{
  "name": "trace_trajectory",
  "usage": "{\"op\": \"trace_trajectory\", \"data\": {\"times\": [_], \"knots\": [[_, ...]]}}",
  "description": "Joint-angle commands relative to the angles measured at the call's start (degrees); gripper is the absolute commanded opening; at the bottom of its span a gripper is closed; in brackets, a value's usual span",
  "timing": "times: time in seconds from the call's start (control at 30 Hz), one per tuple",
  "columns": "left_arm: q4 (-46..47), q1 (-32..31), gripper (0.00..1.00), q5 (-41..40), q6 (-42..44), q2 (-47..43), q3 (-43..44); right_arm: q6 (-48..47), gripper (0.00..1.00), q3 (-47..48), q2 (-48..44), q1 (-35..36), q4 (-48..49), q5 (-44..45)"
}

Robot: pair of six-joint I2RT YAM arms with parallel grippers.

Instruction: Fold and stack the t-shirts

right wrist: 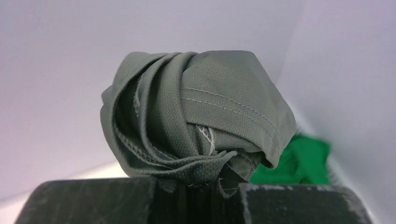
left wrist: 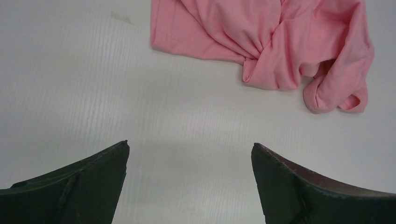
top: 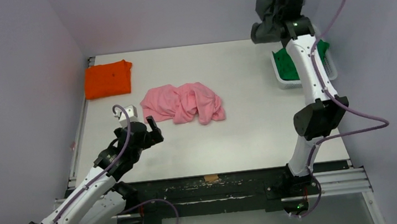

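Observation:
A crumpled pink t-shirt (top: 184,103) (left wrist: 280,42) lies mid-table. An orange t-shirt (top: 107,79) lies folded at the far left. My left gripper (top: 152,129) (left wrist: 190,154) hovers just left of and nearer than the pink shirt, jaws wide open and empty. My right gripper (top: 275,17) (right wrist: 205,179) is raised high at the far right, shut on a bunched grey t-shirt (top: 265,16) (right wrist: 201,112) that hangs from it. A green t-shirt (top: 291,63) (right wrist: 299,161) lies in the white bin below it.
The white bin (top: 281,78) stands at the table's far right edge. Purple walls close in the left, back and right sides. A small tan tape patch (top: 211,178) marks the near edge.

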Motion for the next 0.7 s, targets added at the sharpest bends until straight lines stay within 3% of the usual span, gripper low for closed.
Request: {"op": "trace_trajectory", "data": {"times": [0.0,0.3,0.33,0.37,0.43,0.5,0.67], "knots": [[-0.1,0.4,1.00,-1.9,-1.3,0.9,1.4,-5.2,0.00,6.4,1.2,-6.8,5.4,9.8],[-0.1,0.5,1.00,-2.2,-2.2,3.6,2.9,-1.7,0.03,3.4,9.1,-14.1,0.6,3.7],[-0.4,0.9,1.00,-2.3,-2.9,4.1,3.0,-0.6,0.12,3.2,10.1,-14.3,-1.4,4.3],[-0.8,1.9,1.00,-1.8,-3.7,4.6,3.4,1.0,0.38,3.8,11.2,-14.3,-5.2,6.2],[-0.6,5.7,1.00,1.9,-4.2,5.9,3.7,5.8,0.60,3.8,10.4,-14.3,-9.5,8.3],[1.1,11.1,1.00,7.4,-4.2,7.4,3.6,8.0,0.96,1.1,6.5,-14.0,-10.4,7.6],[7.7,16.8,1.00,14.9,-3.8,13.3,4.1,7.4,0.99,-9.7,-6.8,-8.2,-7.9,0.0]]}}
